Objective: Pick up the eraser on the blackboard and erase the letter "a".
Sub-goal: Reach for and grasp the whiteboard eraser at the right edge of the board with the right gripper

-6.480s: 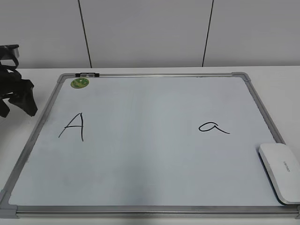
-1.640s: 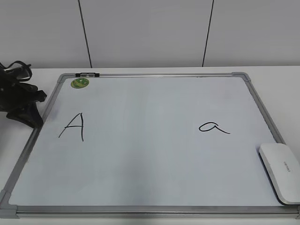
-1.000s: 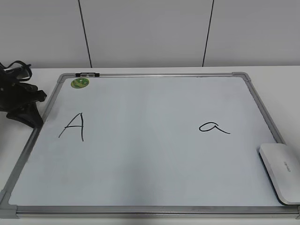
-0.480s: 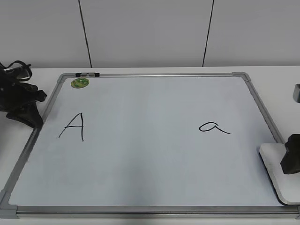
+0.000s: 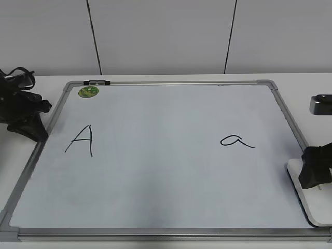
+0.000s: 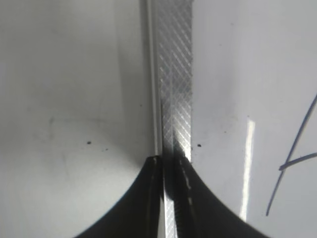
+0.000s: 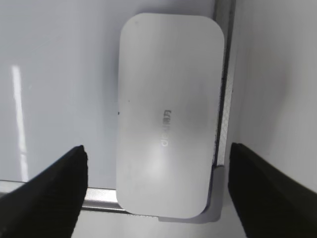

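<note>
So nearest to me, bottom right corner: the eraser point(image 7: 168, 116) is lying flat on the whiteboard point(image 5: 155, 181), label side up, jammed right into the corner so its long edge overlaps the silver frame point(image 7: 224, 74) and one end hangs over the grey corner piece. Makes sense as a parking spot, out of the way of the writing.

The right gripper point(image 5: 315, 168) is hanging directly above it. From the wrist cam the two fingers are spread really wide, one on each side of the eraser with plenty of room to spare, and nothing's between them except air. My guess is it's lined up that way so it can drop straight down and pinch across the short width. The frame under one edge could get in a finger's way, so that's the bit I'd watch.

A little further in sits the letter "a" point(image 5: 236, 140), small and loopy, untouched, not far from the eraser. Short trip once it's picked up.

Way over on the other side is the capital "A" point(image 5: 81, 140), which needs to be left alone. The left gripper point(image 5: 32, 122) is parked by the left frame rail; its wrist cam shows the fingers nearly together right over the rail, but I can't tell if they're actually clamping it. Could be steadying the board.

Far corner has a little green sticker point(image 5: 88, 92).
</note>
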